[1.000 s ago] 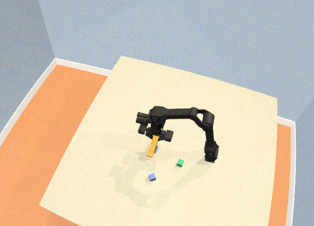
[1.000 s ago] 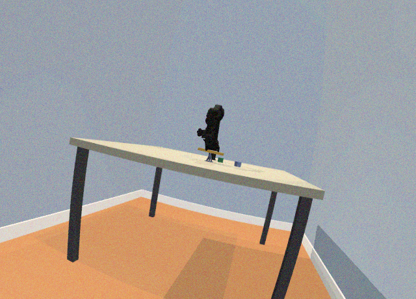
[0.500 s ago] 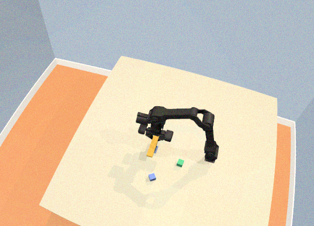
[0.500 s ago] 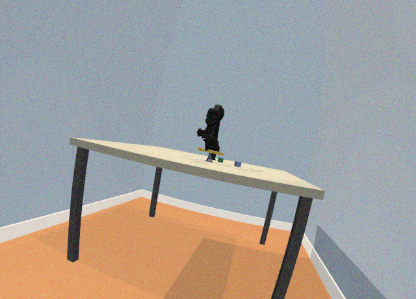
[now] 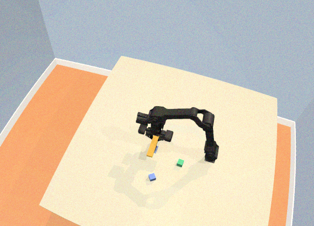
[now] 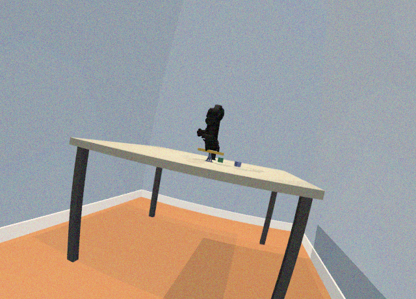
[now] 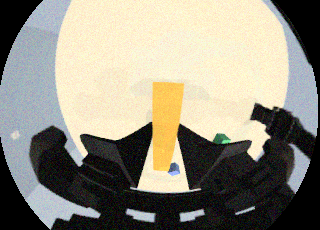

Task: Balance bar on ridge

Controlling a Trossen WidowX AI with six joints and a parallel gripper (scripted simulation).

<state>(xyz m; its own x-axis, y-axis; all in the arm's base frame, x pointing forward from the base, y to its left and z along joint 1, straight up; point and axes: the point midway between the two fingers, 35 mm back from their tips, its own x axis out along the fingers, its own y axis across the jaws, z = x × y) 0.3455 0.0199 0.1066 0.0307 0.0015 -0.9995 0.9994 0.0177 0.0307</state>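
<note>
A flat orange bar [image 5: 152, 147] [image 6: 210, 151] [image 7: 166, 122] is free of my gripper [image 5: 155, 136] [image 7: 164, 125], which is open above it. The bar lies about level, over a small bluish ridge [image 5: 156, 149] [image 6: 208, 158] [image 7: 173, 169] that stands on the cream table [image 5: 177, 91] [image 6: 141, 153]. In the wrist view the bar shows between the open fingers and past their tips, and the blue cube peeks out at its lower right; the ridge is hidden. I cannot tell whether the bar touches the ridge top.
A green cube [image 5: 180, 162] [image 6: 220, 160] [image 7: 221, 138] and a blue cube [image 5: 152, 177] [image 6: 238, 163] sit on the table in front of the ridge. The arm's base [image 5: 211, 152] stands to the right.
</note>
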